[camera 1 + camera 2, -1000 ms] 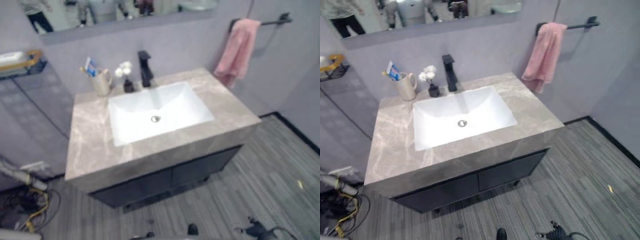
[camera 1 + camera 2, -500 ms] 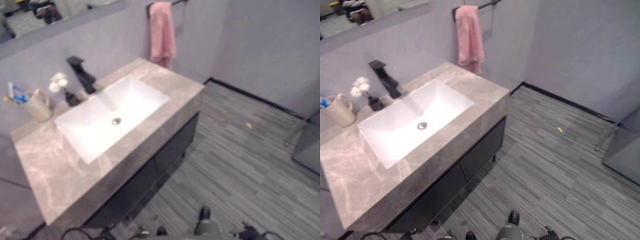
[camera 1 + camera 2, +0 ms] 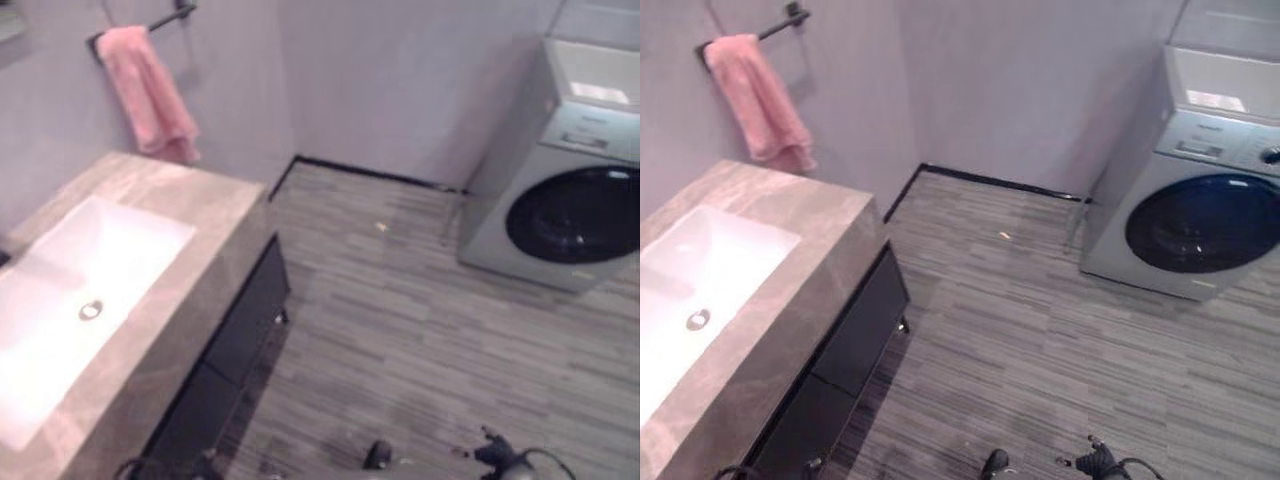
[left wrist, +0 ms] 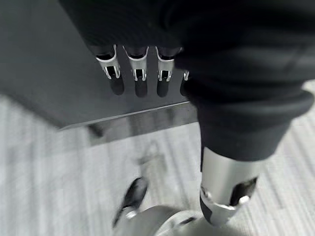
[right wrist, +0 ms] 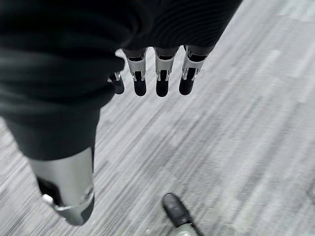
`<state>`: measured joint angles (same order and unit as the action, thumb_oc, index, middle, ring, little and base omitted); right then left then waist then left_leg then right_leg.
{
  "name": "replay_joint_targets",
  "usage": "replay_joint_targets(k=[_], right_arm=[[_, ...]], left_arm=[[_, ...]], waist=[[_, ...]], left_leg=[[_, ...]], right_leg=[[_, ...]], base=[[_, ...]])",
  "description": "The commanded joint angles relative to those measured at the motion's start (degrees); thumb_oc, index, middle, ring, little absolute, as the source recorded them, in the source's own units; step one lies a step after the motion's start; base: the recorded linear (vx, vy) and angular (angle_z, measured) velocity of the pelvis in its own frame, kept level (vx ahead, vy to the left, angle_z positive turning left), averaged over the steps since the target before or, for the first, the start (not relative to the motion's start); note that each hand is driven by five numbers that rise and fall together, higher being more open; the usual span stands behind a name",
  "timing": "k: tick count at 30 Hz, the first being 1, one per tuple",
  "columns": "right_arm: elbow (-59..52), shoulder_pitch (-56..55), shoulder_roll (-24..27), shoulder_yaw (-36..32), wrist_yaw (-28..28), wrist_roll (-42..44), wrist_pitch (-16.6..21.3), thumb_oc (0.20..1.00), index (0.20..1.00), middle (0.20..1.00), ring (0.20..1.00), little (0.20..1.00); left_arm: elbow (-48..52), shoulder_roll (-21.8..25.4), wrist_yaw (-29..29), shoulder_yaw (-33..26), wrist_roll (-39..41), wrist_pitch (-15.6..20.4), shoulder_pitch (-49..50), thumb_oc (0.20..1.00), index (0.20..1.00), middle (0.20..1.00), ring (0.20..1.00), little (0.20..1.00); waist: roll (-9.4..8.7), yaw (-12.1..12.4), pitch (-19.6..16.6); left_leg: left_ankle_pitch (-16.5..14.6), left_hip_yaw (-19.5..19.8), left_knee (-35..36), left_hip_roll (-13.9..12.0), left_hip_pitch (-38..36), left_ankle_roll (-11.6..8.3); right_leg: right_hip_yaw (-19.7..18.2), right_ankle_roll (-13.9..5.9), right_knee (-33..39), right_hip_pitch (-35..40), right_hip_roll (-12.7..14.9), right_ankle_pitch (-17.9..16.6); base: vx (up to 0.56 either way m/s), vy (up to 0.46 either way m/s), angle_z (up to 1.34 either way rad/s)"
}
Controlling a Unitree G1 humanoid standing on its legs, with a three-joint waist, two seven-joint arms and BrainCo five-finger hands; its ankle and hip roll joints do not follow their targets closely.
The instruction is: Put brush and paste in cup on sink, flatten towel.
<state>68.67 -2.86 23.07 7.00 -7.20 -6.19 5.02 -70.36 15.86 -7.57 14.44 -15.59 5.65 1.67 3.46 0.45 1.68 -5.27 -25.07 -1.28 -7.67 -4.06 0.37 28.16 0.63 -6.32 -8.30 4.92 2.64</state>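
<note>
1. Towel [image 3: 148, 92]: pink, soft, hangs bunched and creased over a thin dark bar [image 3: 165, 17] at upper left of the head views, on a plain grey wall. It is narrow and gathered, not spread flat. Flattening looks not yet done.
2. Sink [image 3: 60, 290]: white rectangular basin, glossy, with a round metal drain [image 3: 91, 310], set in a grey-brown veined stone counter [image 3: 215, 215] at left of frame. Dark flat-fronted cabinet [image 3: 855, 335] below it.
3. Cup, brush and paste: cannot place them from these pictures.
4. Left hand [image 4: 138, 73]: fingers straight and relaxed, hanging down beside a dark flat panel, holding nothing.
5. Right hand [image 5: 157, 73]: same, fingers straight, spread a little, empty, over striped grey plank floor [image 5: 236, 137].
6. Right of frame: a washing machine [image 3: 1200, 190], silver-grey shell, round dark glass door.
7. Risks, as judgement: the head is aimed mostly at floor and machine, with the towel at the frame's edge, so a reach from here would be poorly sighted. Both hands hang low and well apart from the towel.
8. The towel is limp cloth on a smooth bar; an uneven pull could slide it off rather than spread it. The counter corner stands between the robot and the bar.
</note>
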Motion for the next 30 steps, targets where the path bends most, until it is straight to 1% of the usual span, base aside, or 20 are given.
replay_joint_targets(k=[1,3,4,5,6,7,8,9,10,12,15,17,18,21,23,25,26,27,28,30], right_arm=[[4.71,1.06,-0.04,0.55,-1.22,2.12,0.31,1.000,1.000,1.000,1.000,1.000],[4.70,1.24,0.13,1.29,-1.03,2.85,0.44,1.000,1.000,1.000,1.000,1.000],[4.58,1.66,0.48,2.00,-0.64,2.59,0.48,1.000,1.000,1.000,1.000,1.000],[4.59,1.71,0.45,2.00,-0.63,2.59,0.48,1.000,1.000,1.000,1.000,1.000],[4.03,3.29,0.89,3.77,-0.43,1.95,0.59,1.000,1.000,1.000,1.000,1.000],[3.72,3.72,1.05,3.98,-0.44,1.74,0.78,1.000,1.000,1.000,1.000,1.000],[3.73,3.74,1.03,3.99,-0.44,1.74,0.79,1.000,1.000,1.000,1.000,1.000],[3.18,3.50,1.22,3.77,-0.42,1.88,0.88,1.000,1.000,1.000,1.000,1.000],[2.19,3.31,1.56,3.34,-0.43,2.46,1.12,1.000,1.000,1.000,1.000,1.000],[1.00,4.61,1.65,4.12,-0.67,2.52,1.65,1.000,1.000,1.000,1.000,1.000],[-0.30,6.71,1.07,5.63,-0.62,2.16,2.05,1.000,1.000,1.000,1.000,1.000],[-0.85,7.68,0.48,6.12,-0.43,2.16,2.06,1.000,1.000,1.000,1.000,1.000],[-0.87,8.44,-0.22,6.75,-0.33,2.03,2.02,1.000,1.000,1.000,1.000,1.000],[-0.87,9.35,-2.73,7.82,-0.16,1.64,2.32,1.000,1.000,1.000,1.000,1.000],[-0.38,8.33,-3.87,7.08,0.06,1.69,2.28,1.000,1.000,1.000,1.000,1.000],[-0.38,7.91,-4.40,6.90,0.20,1.34,1.92,1.000,1.000,1.000,1.000,1.000],[-0.38,7.92,-4.39,6.89,0.20,1.34,1.92,1.000,1.000,1.000,1.000,1.000],[-0.78,7.57,-4.36,7.14,0.30,0.67,1.69,1.000,1.000,1.000,1.000,1.000],[-1.06,7.61,-4.55,7.11,0.24,0.76,1.66,1.000,1.000,1.000,1.000,1.000],[-1.39,7.70,-4.99,7.36,0.31,1.12,1.72,1.000,1.000,1.000,1.000,1.000]], left_arm=[[1.27,0.52,-1.87,-2.48,2.78,0.18,-2.04,1.000,1.000,1.000,1.000,1.000],[2.58,1.79,-2.17,0.32,-0.77,-0.30,-3.40,1.000,1.000,1.000,1.000,1.000],[2.19,2.13,-2.29,0.23,-1.15,-0.51,-3.42,1.000,1.000,1.000,1.000,1.000],[2.16,2.15,-2.30,0.22,-1.16,-0.50,-3.47,1.000,1.000,1.000,1.000,1.000],[1.60,2.24,-2.62,-0.69,1.46,-0.54,-3.84,1.000,1.000,1.000,1.000,1.000],[0.98,2.31,-2.49,-1.10,2.47,-0.32,-4.21,1.000,1.000,1.000,1.000,1.000],[0.95,2.33,-2.49,-1.11,2.49,-0.30,-4.24,1.000,1.000,1.000,1.000,1.000],[0.26,2.41,-2.39,-1.39,2.79,-0.26,-4.14,1.000,1.000,1.000,1.000,1.000],[0.17,2.55,-1.86,-2.08,2.52,-0.44,-3.49,1.000,1.000,1.000,1.000,1.000],[-1.00,2.56,-1.75,-3.40,2.61,-0.39,-2.23,1.000,1.000,1.000,1.000,1.000],[-3.48,2.47,-1.29,-4.54,2.78,-0.56,-1.10,1.000,1.000,1.000,1.000,1.000],[-4.33,2.44,-0.76,-5.39,3.09,-0.78,-0.36,1.000,1.000,1.000,1.000,1.000],[-4.47,2.59,-0.58,-5.80,3.16,-0.82,0.00,1.000,1.000,1.000,1.000,1.000],[-4.76,3.92,-1.30,-7.37,4.32,-0.69,0.56,1.000,1.000,1.000,1.000,1.000],[-4.98,4.64,-0.95,-7.33,4.60,-0.65,0.85,1.000,1.000,1.000,1.000,1.000],[-4.75,5.22,-0.77,-6.67,4.47,-0.82,0.58,1.000,1.000,1.000,1.000,1.000],[-4.75,5.21,-0.77,-6.68,4.47,-0.82,0.56,1.000,1.000,1.000,1.000,1.000],[-3.48,5.62,-1.12,-5.14,4.10,-1.07,-0.33,1.000,1.000,1.000,1.000,1.000],[-3.12,5.98,-1.36,-4.65,3.79,-1.10,-0.81,1.000,1.000,1.000,1.000,1.000],[-2.50,6.53,-1.89,-3.95,3.51,-1.36,-2.06,1.000,1.000,1.000,1.000,1.000]], waist=[[-2.58,-0.98,2.07],[-4.79,-0.85,3.34],[-5.52,0.04,4.00],[-5.53,0.08,4.09],[-6.58,3.52,5.72],[-7.45,3.95,5.93],[-7.47,3.83,5.86],[-8.25,3.33,5.71],[-8.79,3.91,5.35],[-9.41,6.03,4.87],[-9.97,7.19,4.22],[-10.10,7.58,3.77],[-10.75,8.54,3.54],[-13.22,10.21,2.38],[-14.42,10.46,1.91],[-13.88,9.76,2.37],[-13.89,9.70,2.33],[-12.57,8.44,3.49],[-11.86,8.15,3.93],[-10.50,7.57,4.48]], left_leg=[[0.84,4.16,4.86,5.89,1.67,0.48],[1.39,5.93,-3.00,3.24,4.12,-0.80],[2.09,8.22,-6.47,2.78,5.22,-1.07],[1.92,8.23,-6.88,2.63,5.35,-1.18],[2.33,19.31,-11.46,7.28,10.52,-0.63],[0.90,20.94,-10.99,8.98,13.23,-0.11],[0.85,21.04,-11.08,9.03,13.36,-0.07],[0.29,18.74,-9.26,8.50,14.94,0.22],[2.82,15.30,-6.53,8.88,18.15,-0.31],[6.72,16.81,-1.20,10.96,20.26,-1.15],[8.87,17.76,4.39,11.64,20.50,-1.71],[9.76,15.23,4.74,11.77,20.40,-1.61],[9.82,15.78,3.23,12.12,20.20,-1.12],[6.79,18.61,-0.65,13.34,19.41,1.68],[4.13,19.49,-1.93,14.71,17.16,4.04],[2.32,21.15,-2.18,15.89,14.33,6.12],[2.43,21.18,-2.16,15.90,14.43,6.12],[1.77,22.89,-1.33,16.01,11.21,7.56],[1.37,23.29,-1.11,15.35,9.92,7.91],[1.18,24.53,0.30,14.36,6.68,7.98]], right_leg=[[-3.14,-6.42,3.12,5.28,0.78,0.84],[-4.97,-4.62,5.01,6.34,-1.70,1.80],[-5.99,-3.95,5.75,7.18,-2.66,2.24],[-6.02,-3.86,5.84,7.26,-2.76,2.24],[-7.98,-3.10,6.76,8.00,-3.57,2.32],[-7.93,-3.36,7.25,8.36,-3.50,2.08],[-7.82,-3.40,7.26,8.31,-3.48,2.09],[-6.71,-3.74,7.48,8.76,-3.28,2.05],[-5.30,-3.75,8.47,10.15,-4.13,2.01],[-6.02,-3.94,9.86,11.50,-5.80,2.37],[-7.15,-4.07,9.81,13.34,-7.11,3.39],[-7.65,-4.07,9.08,14.82,-7.60,3.80],[-8.66,-4.15,8.60,15.76,-7.51,3.90],[-10.34,-5.94,4.11,16.24,-5.29,3.09],[-10.74,-9.69,-5.92,14.59,-2.80,-4.31],[-10.89,-12.71,-17.66,10.93,0.18,-13.17],[-10.83,-12.68,-17.78,10.79,0.21,-13.16],[-9.51,-12.35,-28.74,6.58,2.49,-15.82],[-8.67,-12.01,-31.27,4.02,3.51,-14.17],[-7.11,-10.29,-27.87,0.82,3.85,-8.19]], base=[[0.23,-0.592,0.00],[0.22,-0.503,0.12],[0.14,-0.254,-0.06],[0.15,-0.239,-0.50],[0.12,-0.187,-0.99],[0.13,-0.179,-0.97],[0.11,-0.104,-0.66],[0.21,-0.105,-0.26],[0.30,-0.123,-0.06],[0.30,-0.054,0.64],[0.34,0.043,-0.34],[0.41,0.122,-0.37],[0.48,0.169,0.01],[0.47,0.217,-0.56],[0.44,0.301,-0.38],[0.32,0.302,0.17],[0.35,0.340,0.36],[0.31,0.289,0.35],[0.40,0.354,0.74],[0.24,0.158,0.61]])
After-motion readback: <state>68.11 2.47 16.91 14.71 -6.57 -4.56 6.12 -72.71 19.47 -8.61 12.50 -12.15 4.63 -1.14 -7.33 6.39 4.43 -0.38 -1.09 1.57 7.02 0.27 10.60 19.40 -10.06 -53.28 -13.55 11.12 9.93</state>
